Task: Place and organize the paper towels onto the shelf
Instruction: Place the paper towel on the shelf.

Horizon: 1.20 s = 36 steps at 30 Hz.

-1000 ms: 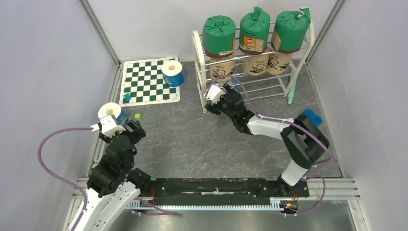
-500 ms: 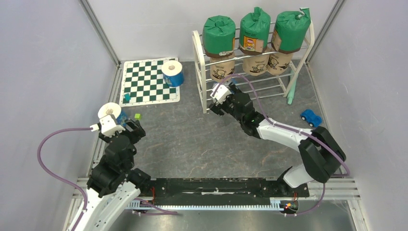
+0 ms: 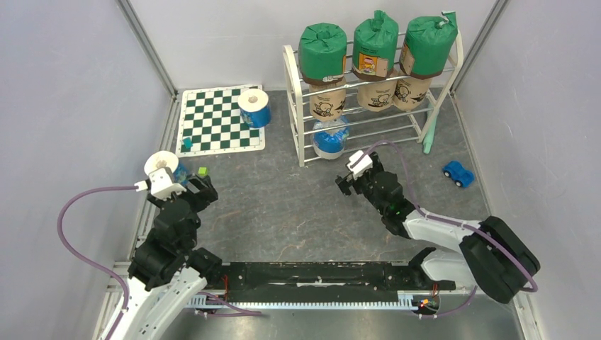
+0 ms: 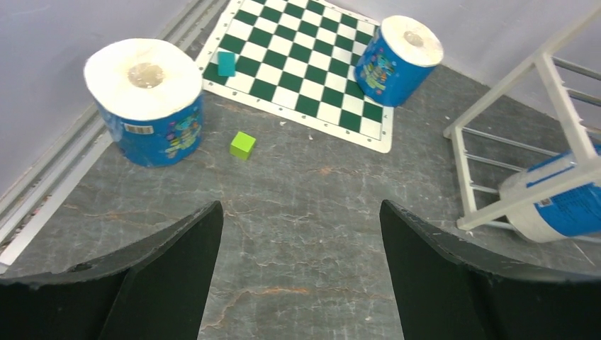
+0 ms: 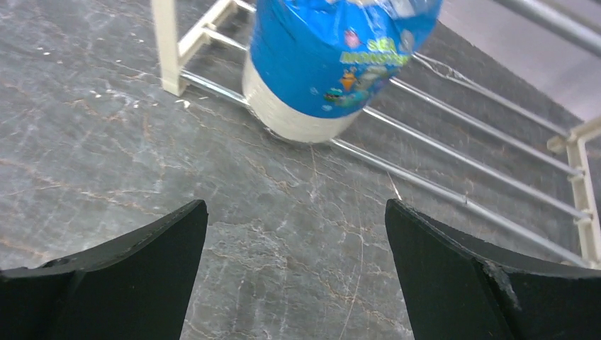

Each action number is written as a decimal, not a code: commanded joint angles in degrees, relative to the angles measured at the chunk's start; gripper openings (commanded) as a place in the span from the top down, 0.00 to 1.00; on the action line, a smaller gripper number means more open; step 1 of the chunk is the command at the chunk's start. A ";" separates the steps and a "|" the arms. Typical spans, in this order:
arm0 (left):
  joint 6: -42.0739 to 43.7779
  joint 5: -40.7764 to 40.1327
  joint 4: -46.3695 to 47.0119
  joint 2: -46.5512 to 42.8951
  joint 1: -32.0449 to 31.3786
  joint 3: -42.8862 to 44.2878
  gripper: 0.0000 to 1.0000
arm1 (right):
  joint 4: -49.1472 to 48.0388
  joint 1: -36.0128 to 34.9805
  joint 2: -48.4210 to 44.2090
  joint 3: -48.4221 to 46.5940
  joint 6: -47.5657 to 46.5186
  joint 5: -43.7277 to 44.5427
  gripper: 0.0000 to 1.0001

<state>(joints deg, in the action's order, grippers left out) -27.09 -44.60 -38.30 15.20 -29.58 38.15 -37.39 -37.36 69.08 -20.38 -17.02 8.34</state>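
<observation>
From above, the shelf (image 3: 292,106) at the worktop's (image 3: 283,212) far side carries 3 green rolls (image 3: 322,51) on top, 3 tan rolls (image 3: 327,101) a tier below and 1 blue-wrapped roll (image 3: 329,139) lower at its left end. A second blue roll (image 3: 254,107) stands on the chessboard mat (image 3: 212,127), and a third blue roll (image 3: 163,165) stands by the left wall. In the left wrist view, the left tool (image 4: 299,212) is spread wide and empty over bare worktop, with the third blue roll ahead on its left, near a green cube (image 4: 242,145). In the right wrist view, the right tool (image 5: 296,209) is also spread wide and empty, apart from the blue-wrapped roll, which lies tilted among the shelf's lower rods.
</observation>
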 commanded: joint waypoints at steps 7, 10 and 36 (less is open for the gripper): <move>6.61 6.61 5.73 4.86 0.31 3.02 0.02 | -23.37 8.93 12.04 1.16 11.88 -6.30 0.11; 7.14 7.86 7.95 5.09 0.31 1.65 0.00 | -27.30 10.09 16.62 -1.21 14.13 -8.15 0.13; 9.03 5.31 9.39 3.55 0.83 -1.90 0.00 | -32.51 11.41 34.35 -17.10 28.59 -23.92 0.40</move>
<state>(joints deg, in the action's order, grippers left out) -21.76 -37.65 -31.09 18.31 -29.21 36.25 -65.34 -25.61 102.43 -35.38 7.25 -11.90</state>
